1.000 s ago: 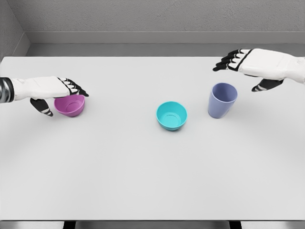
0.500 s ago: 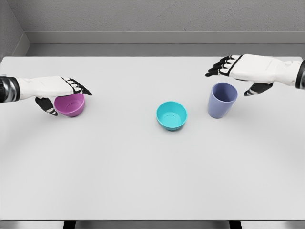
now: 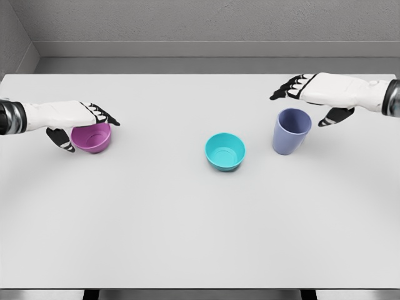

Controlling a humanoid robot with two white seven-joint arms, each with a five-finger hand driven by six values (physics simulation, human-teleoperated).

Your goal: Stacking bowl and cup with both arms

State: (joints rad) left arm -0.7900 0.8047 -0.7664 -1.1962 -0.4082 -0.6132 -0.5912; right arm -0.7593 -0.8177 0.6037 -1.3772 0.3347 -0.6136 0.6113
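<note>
We reach in with both arms over a white table (image 3: 187,237). Three things stand on it: a pink bowl (image 3: 92,137) on the left side, a teal bowl (image 3: 225,151) in the middle, and a blue cup (image 3: 290,131) on the right side. All three stand upright with the open side up. They stand well apart from each other.

Our left hand (image 3: 74,117) comes in from the left edge. It sits on top of the pink bowl. The fingers (image 3: 103,115) lie flat across the bowl's rim, and the thumb (image 3: 62,139) hangs down at the bowl's left side. The bowl is between thumb and fingers and rests on the table. We cannot tell if the hand squeezes the bowl or only touches it.

Our right hand (image 3: 322,92) comes in from the right edge. It hovers above the blue cup, a bit behind it and to its right. Its fingers (image 3: 286,89) are spread and point left, past the cup's rim. Its thumb (image 3: 334,116) hangs down just beside the cup's right side. The hand holds nothing and does not touch the cup.

The teal bowl stands alone between the other two, a bit nearer to the cup than to the pink bowl. No hand is near it. Behind the table we see a grey wall (image 3: 200,22).
</note>
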